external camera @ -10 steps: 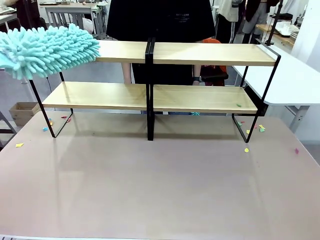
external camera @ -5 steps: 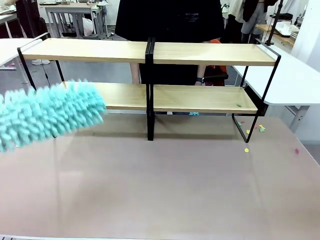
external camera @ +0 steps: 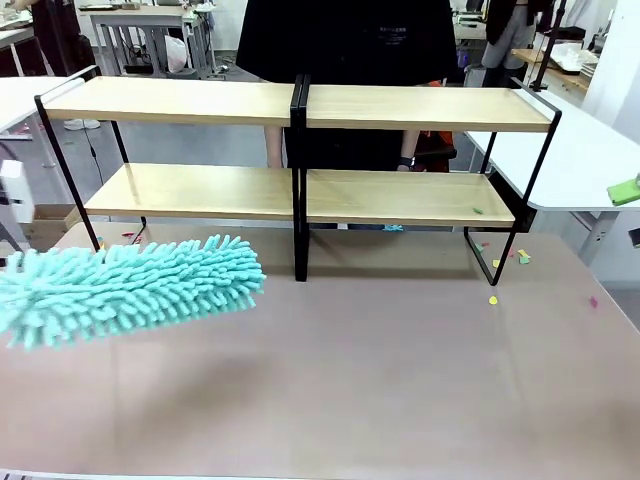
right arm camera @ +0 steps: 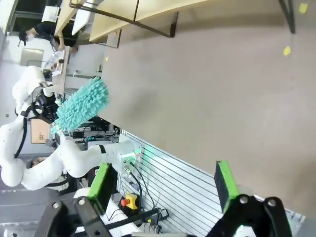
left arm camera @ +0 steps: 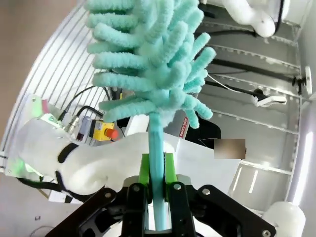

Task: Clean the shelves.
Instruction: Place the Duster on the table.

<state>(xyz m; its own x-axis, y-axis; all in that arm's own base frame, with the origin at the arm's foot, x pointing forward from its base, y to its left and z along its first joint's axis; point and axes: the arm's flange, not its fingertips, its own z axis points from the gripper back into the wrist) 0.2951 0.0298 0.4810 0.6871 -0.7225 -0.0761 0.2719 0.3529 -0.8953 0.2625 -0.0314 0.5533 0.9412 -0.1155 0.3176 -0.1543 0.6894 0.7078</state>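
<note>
The shelves [external camera: 300, 190] stand across the far half of the table, four light wooden boards on a black frame; their left end also shows in the right wrist view [right arm camera: 123, 12]. My left gripper [left arm camera: 157, 170] is shut on the thin handle of a fluffy teal duster [left arm camera: 148, 59]. The duster [external camera: 130, 290] hovers low over the table's left side, in front of the lower left board and apart from it. My right gripper [right arm camera: 163, 185] is open and holds nothing, off the table's right side. One of its green pads [external camera: 625, 190] pokes in at the front view's right edge.
A person in black [external camera: 340, 40] stands behind the shelves. Small paper scraps lie on the table near the right leg [external camera: 492, 299] and by the left leg [external camera: 130, 237]; a green one [external camera: 478, 210] sits on the lower right board. White tables flank both sides.
The duster came off the top left board's end, dropped past the lower board and now hangs low over the table, farther right. A green pad has come in at the right edge.
</note>
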